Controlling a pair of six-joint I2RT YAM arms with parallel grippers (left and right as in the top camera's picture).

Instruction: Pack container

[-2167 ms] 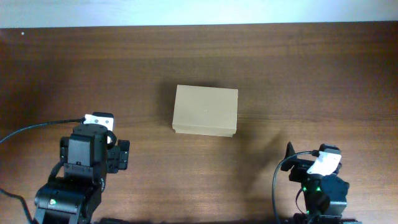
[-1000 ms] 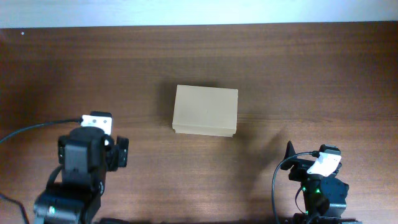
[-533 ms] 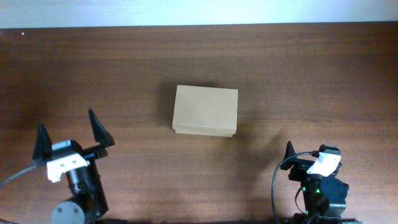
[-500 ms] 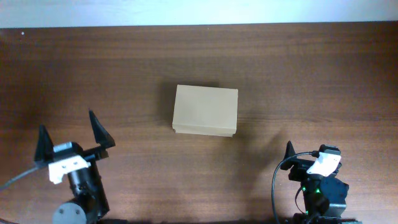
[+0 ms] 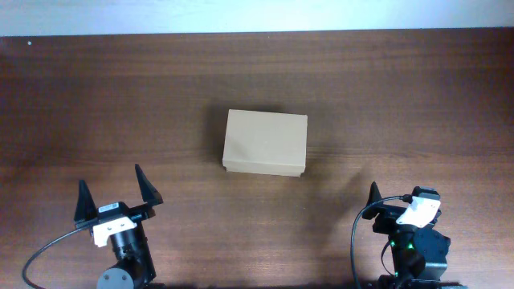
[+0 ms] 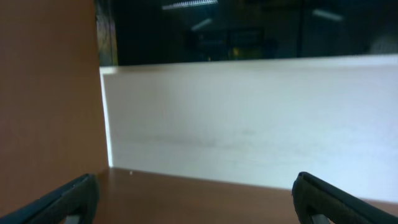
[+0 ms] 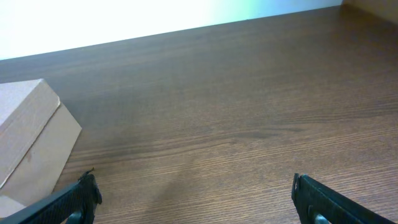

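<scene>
Overhead: the container (image 5: 265, 143), a closed tan cardboard box, is seen flat on the brown table (image 5: 401, 96). The left gripper (image 5: 112, 183) is placed well apart from the container, nearer the robot and to the container's left, spread wide and empty.

Left wrist: its fingertips (image 6: 68, 199) are shown far apart, nothing between them, with a pale wall (image 6: 249, 124) ahead.

Right wrist: the right gripper (image 7: 196, 202) is seen spread wide and empty, the container lying ahead to its left, untouched.

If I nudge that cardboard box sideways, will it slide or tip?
Probably slides: the cardboard box looks low and wide, lying flat on the smooth wooden table. Likely light, so it may skate or twist under an off-centre push. Cardboard walls may dent if squeezed.
</scene>
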